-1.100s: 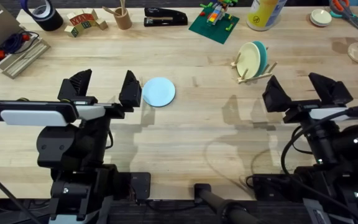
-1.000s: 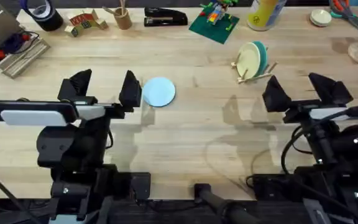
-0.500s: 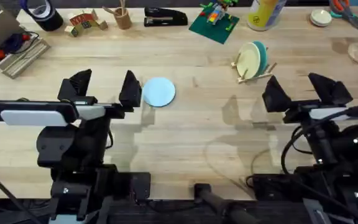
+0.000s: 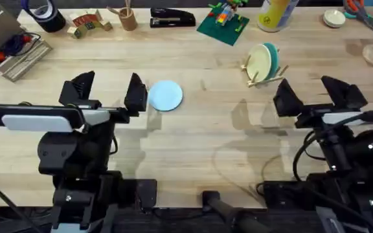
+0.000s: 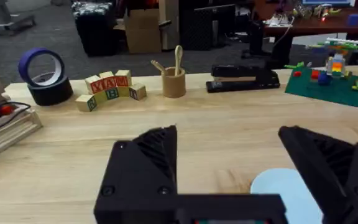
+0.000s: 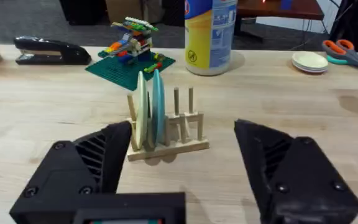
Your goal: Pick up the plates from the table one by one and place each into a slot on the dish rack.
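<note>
You are at the pick-up step for the last loose plate. The light blue plate point(image 4: 165, 96) lies flat on the table point(image 4: 193, 142), just beside the right-hand finger of your left gripper point(image 4: 107, 90), which hangs with its jaws wide and nothing between them. In the left wrist view the plate point(image 5: 284, 190) sits off-centre, partly behind one finger, so it is not yet lined up between the two.

The dish rack point(image 4: 264, 72) stands well to the right, with a cream plate point(image 4: 258, 61) and a teal plate point(image 4: 272, 58) already upright in neighbouring slots. The right wrist view shows the rack point(image 6: 166, 140) with free pegs beside those two plates. Your right gripper point(image 4: 314, 96) waits near the rack, jaws also wide and empty.

Next, I judge you need to shift the left gripper toward the plate until an edge falls between the fingers, then come down. A flat, thin plate gives little to grip, so expect to catch the rim at an angle, and watch that it does not slide away.
</note>
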